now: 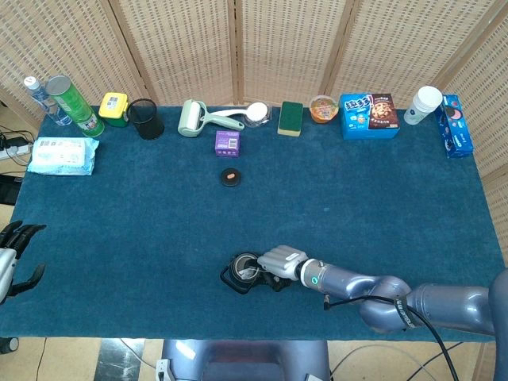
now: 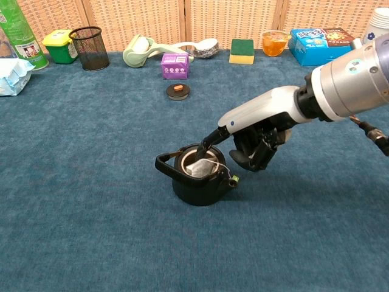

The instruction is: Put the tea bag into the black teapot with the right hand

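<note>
The black teapot (image 2: 196, 182) stands open on the blue cloth, near the front edge in the head view (image 1: 243, 273). The white tea bag (image 2: 201, 168) lies inside its mouth, and its string runs over the rim to a small tag (image 2: 233, 179) by the spout. My right hand (image 2: 255, 141) hovers just right of the pot. One finger points down into the pot's mouth by the bag, and the others are curled under the palm with nothing in them. My left hand (image 1: 13, 255) hangs off the table's left edge, fingers apart and empty.
The teapot's lid (image 2: 178, 90) lies behind the pot, with a purple box (image 2: 175, 65) beyond it. Along the back edge stand a mesh cup (image 2: 89, 47), a lint roller (image 2: 140, 50), a sponge (image 2: 242, 50) and snack boxes (image 2: 319, 44). Tissues (image 1: 63, 155) lie far left.
</note>
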Tool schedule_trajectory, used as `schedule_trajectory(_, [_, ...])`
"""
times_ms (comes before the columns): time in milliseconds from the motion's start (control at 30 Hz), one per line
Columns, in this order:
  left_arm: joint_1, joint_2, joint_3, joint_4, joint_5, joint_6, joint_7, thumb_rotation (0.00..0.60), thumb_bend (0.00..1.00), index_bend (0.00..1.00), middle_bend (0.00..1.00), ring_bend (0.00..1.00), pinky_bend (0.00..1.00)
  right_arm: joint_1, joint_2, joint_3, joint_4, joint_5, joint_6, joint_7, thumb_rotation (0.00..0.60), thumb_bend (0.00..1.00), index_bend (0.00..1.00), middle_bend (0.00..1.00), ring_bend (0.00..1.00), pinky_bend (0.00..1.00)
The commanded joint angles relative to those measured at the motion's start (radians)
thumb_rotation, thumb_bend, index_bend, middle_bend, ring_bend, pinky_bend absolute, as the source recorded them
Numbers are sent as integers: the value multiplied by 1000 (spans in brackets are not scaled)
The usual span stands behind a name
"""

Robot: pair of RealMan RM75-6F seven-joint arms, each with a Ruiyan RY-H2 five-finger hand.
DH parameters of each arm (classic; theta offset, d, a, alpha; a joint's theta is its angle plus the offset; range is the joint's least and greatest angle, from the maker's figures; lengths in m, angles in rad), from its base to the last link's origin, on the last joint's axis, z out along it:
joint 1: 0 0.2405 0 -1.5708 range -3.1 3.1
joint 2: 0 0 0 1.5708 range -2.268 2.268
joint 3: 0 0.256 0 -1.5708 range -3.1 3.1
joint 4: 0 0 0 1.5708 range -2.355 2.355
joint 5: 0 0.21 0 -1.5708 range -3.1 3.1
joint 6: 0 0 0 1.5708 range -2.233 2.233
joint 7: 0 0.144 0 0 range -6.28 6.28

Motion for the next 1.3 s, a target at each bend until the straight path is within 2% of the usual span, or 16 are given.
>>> schedule_trajectory(33, [1,-1,0,2,0,0,-1,600,450,158,181,84,162,4,-4,-1,11,21,10,-9,600,899,134,1000,1000,1000])
schedule_trajectory(233, [-1,-4,0,10,0,-3,-7,600,450,157,181,84,162,10,10,-6,3,51,18,-28,600,898,134,1000,1000,1000])
schedule_trajectory(600, [-2,-10,0,19,5,-3,-18,600,451,157,181,85,162,26,59,-16,-89,74,22,-66,600,898,134,1000,1000,1000])
schedule_trajectory(1300, [-3,-13,1,23,9,-3,-23,600,450,157,181,84,162,42,110,-12,-144,112,34,-88,600,892,134,1000,1000,1000])
